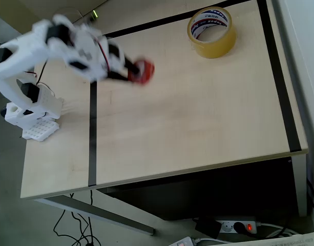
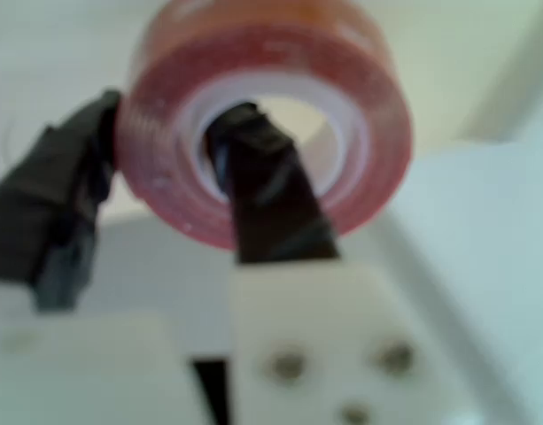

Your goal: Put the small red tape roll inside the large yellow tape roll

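In the wrist view, closest to the lens, sits a white block with three screw heads, badly out of focus. From it a black finger (image 2: 267, 199) reaches up into the hole of the small red tape roll (image 2: 262, 124), while the other black finger (image 2: 63, 204) lies against the roll's outer left side. The claw (image 2: 165, 173) is thus clamped on the roll's wall, one finger inside the white core and one outside. The roll's top edge is cut off by the frame, and everything behind it is a pale blur.

From overhead, the white arm (image 1: 54, 46) is smeared by motion, so its joints are hard to make out. Its claw (image 1: 133, 72) holds the small red tape roll (image 1: 144, 70) over the pale wooden surface (image 1: 197, 123), near the upper left part, just right of a black tape line (image 1: 92, 133) running down the surface.

Farther off, well apart from the claw, the large yellow tape roll (image 1: 212, 32) rests flat near the surface's top right corner, hole upward. Its white core carries red and blue print, too small to read.

At the bottom edge, on the floor, a power strip (image 1: 238, 225) shows a lit red switch.
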`<action>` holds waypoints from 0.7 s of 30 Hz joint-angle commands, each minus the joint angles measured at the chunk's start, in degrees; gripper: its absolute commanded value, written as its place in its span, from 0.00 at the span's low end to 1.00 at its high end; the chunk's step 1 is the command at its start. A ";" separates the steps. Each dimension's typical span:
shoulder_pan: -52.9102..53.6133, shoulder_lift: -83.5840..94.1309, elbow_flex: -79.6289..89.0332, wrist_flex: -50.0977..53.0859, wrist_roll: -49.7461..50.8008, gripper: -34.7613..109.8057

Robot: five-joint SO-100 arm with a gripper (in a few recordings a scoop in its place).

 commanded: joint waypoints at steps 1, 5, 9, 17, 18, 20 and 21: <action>-3.96 -1.32 -29.79 3.87 -0.97 0.24; -7.73 -12.57 -51.94 5.71 -1.32 0.24; -10.81 -18.54 -59.15 2.99 -0.97 0.24; -15.12 -28.48 -63.02 -0.09 -0.88 0.24; -15.38 -30.06 -63.98 -0.26 -0.88 0.24; -15.82 -32.78 -64.78 -1.14 -0.88 0.24; -15.91 -34.19 -65.04 -1.58 -0.88 0.24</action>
